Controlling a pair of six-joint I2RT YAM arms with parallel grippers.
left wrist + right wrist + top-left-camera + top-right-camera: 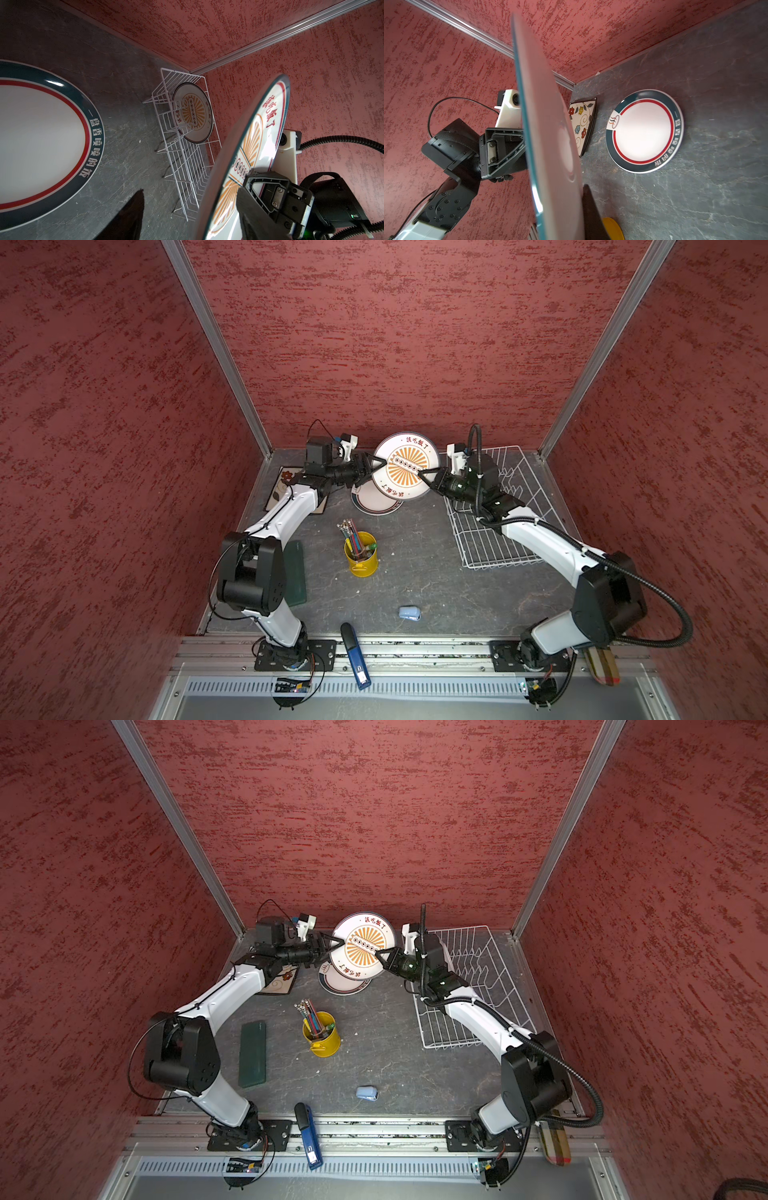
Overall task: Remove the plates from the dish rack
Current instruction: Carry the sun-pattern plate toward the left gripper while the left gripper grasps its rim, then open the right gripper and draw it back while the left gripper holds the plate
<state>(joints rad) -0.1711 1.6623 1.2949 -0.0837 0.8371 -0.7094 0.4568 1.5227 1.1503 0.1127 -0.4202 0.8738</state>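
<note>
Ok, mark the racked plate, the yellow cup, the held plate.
racked plate (pixel 192 112): left wrist view, sunburst centre.
yellow cup (pixel 362 562): in a top view, outer wall.
held plate (pixel 403 481): in a top view, sunburst.

Likely robot lab booth: red panel walls, aluminium frame posts, slotted mounting rail.

Raised sunburst plate: red "该吃饭了" printed on two opposite sides of its face. Flat plate on the table: white "一盘香喷喷的饭" on its dark rim.
</note>
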